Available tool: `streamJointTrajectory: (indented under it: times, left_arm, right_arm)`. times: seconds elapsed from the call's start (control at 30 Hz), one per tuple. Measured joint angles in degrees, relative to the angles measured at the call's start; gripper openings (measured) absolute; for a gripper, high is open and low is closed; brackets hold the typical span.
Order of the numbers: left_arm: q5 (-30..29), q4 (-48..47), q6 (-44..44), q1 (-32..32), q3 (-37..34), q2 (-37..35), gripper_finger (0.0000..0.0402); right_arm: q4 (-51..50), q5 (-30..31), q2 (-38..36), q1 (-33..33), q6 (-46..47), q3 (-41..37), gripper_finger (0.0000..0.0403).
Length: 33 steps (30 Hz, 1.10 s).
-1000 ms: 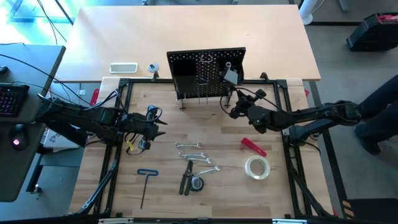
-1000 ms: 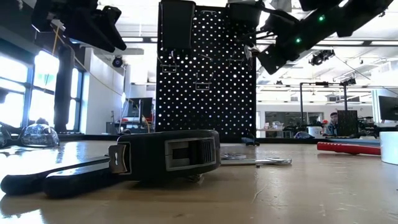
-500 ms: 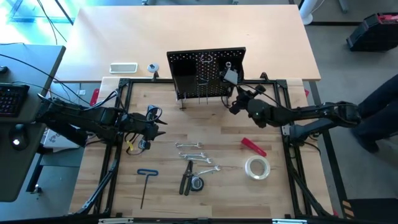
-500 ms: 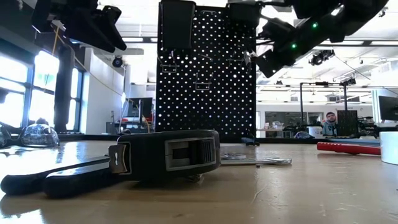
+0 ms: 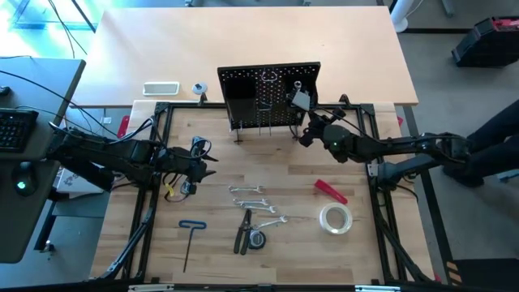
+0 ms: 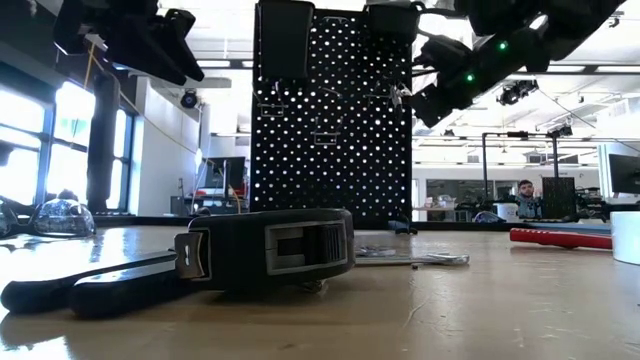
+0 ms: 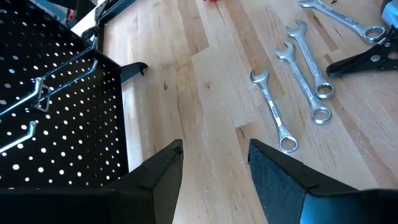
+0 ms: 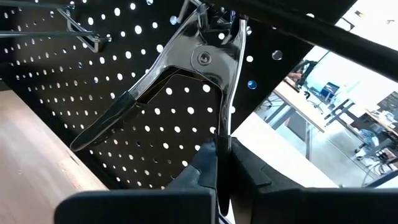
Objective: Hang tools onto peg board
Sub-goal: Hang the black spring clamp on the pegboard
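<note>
A shiny silver spring clamp is pinched in my right end effector [image 8: 217,155]. My two dark fingers [image 8: 205,163] press on one thin handle, and the other handle sticks out to the side. I am holding it right up against the black peg board [image 5: 268,97], near its right side. The top of the clamp is close to a hook up there, but I cannot tell if it is caught on it.

So I think I am at the hanging step. Next I would need to slide the clamp onto a hook, feel it rest, and only then let go. If I let go too soon, it could drop.

My left end effector [image 7: 214,165] waits over the left side of the wooden counter [image 5: 211,243], fingers spread apart, holding nothing.

More tools lie flat on the counter, well away from the board: silver wrenches [image 5: 251,195], dark pliers [image 5: 243,231], a blue hex key [image 5: 190,235], a red tool [image 5: 331,191] and a tape roll [image 5: 335,218]
</note>
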Motion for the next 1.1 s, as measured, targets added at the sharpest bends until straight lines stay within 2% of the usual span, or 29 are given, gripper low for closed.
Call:
streamJointTrajectory:
  times: [0.17, 0.6, 0.93, 1.1]
  left_arm:
    - [0.0, 0.4, 0.0, 0.0, 0.0, 0.0, 0.0175]
    - [-0.4, 0.8, -0.5, 0.0, 0.0, 0.0, 0.0175]
    - [-0.4, 0.4, -1.6, 0.0, 0.0, 0.0, 0.0175]
    - [-0.4, -2.2, -4.0, 0.0, 0.0, 0.0, 0.0174]
  right_arm:
    - [-0.9, -1.6, 0.0, -1.3, 2.1, 0.0, 0.0018]
    - [-2.0, -1.1, 0.0, -1.0, 3.5, 0.0, 0.0084]
    - [-2.2, 7.3, 0.0, 4.0, 3.0, 0.0, 0.016]
    - [-3.1, 12.9, 0.0, 8.1, 3.0, 0.0, 0.0181]
